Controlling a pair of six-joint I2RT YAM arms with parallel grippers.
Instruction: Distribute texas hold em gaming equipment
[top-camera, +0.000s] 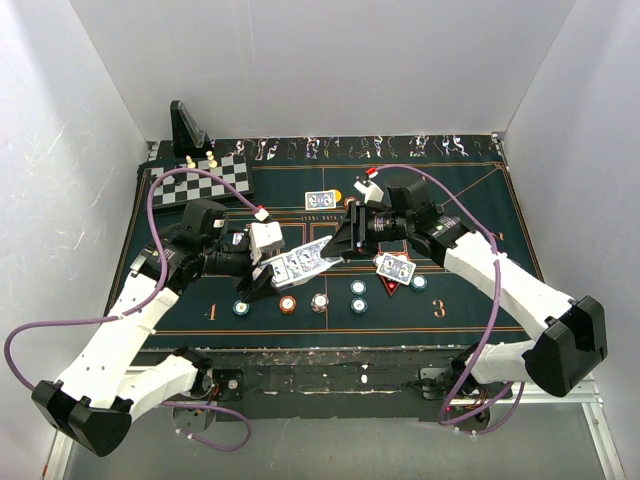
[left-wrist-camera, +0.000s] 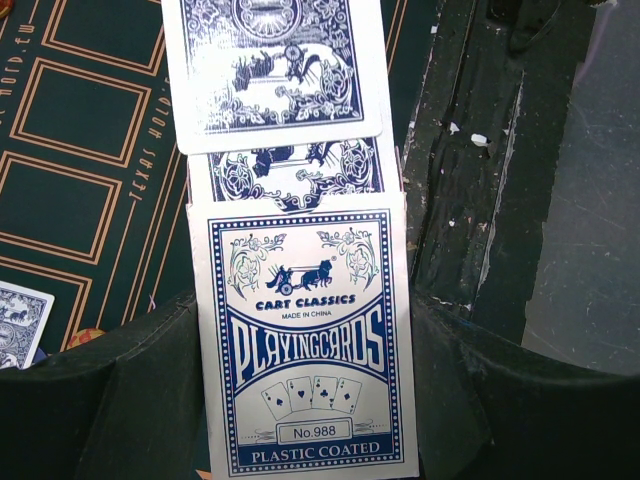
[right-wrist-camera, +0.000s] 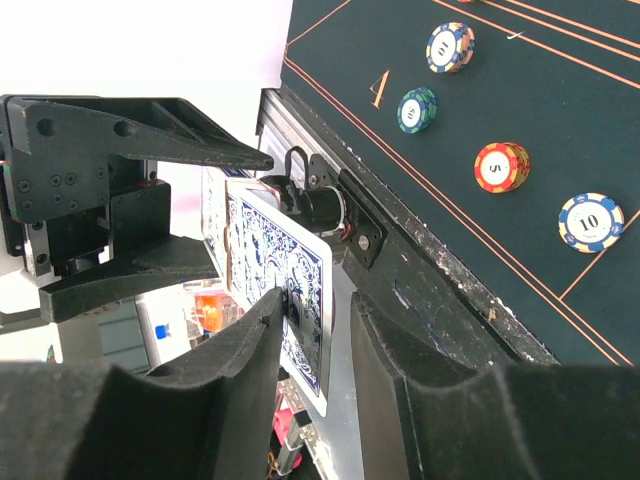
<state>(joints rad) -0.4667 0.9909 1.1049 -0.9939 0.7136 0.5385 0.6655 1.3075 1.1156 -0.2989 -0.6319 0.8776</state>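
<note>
Now | left claw (left-wrist-camera: 305, 310) clamped on card box (left-wrist-camera: 300, 420) | right claw (right-wrist-camera: 318, 305) half-open around top card (right-wrist-camera: 285, 260), not yet pinching | close squarely, draw card straight out

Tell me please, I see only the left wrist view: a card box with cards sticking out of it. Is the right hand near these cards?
Observer: Yes. In the right wrist view the right hand has its fingers on both sides of one blue-backed card, with a gap showing on one side.
Operator: Is any card laid down yet?
Observer: The top view shows a face-down card lying partly over the red triangle marker.
Operator: And the chips?
Observer: A row of chips lies along the near side of the felt.
</note>
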